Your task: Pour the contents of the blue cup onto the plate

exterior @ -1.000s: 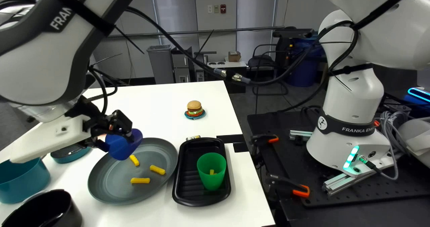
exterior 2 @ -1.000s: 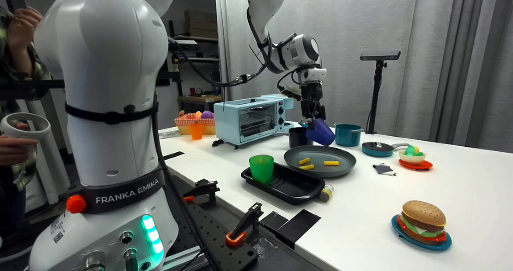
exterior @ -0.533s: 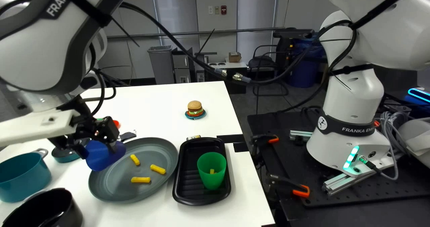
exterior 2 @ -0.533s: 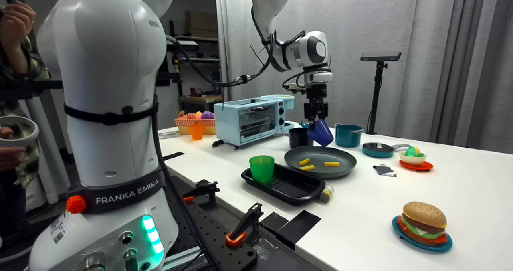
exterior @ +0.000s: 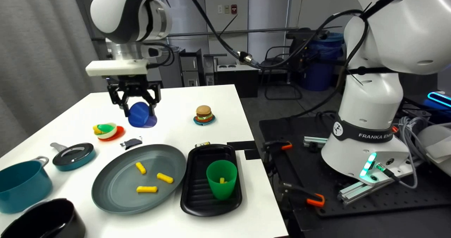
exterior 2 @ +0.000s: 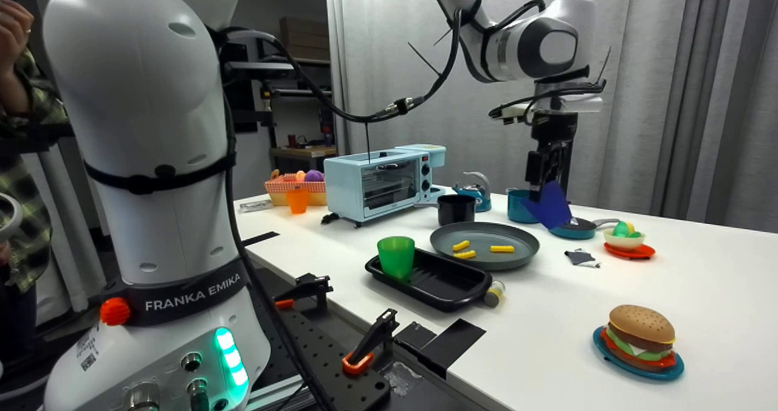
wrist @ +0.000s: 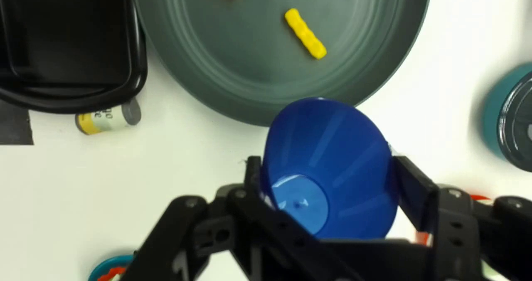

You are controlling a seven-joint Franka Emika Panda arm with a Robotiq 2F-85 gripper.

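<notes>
1 blk pot (exterior: 49, 218) far L in an exterior view, prob. kept clear of pour | mid: 3 yellow sticks (exterior: 147, 189) on plate (exterior: 112, 194), pour likely done; tool (exterior: 139, 112) pinching tilted blue cup (wrist: 328, 144) aloft nearby, prob. for tipping | R: green cup (exterior: 222, 193) in tray (exterior: 195, 185) | vs. 0.5s ago: blue cup higher, farther from blk pot; sticks same

Bright light nearly bleaches the tabletop (exterior: 176, 132), with the wrist view's jaws blurred.

The rounded white arm (exterior 2: 137, 82) is showing black cables (exterior 2: 364, 119) and a black claw (exterior: 139, 111). Green lights (exterior 2: 233, 357) are glowing below FRANKA EMIKA lettering (exterior 2: 182, 298).
</notes>
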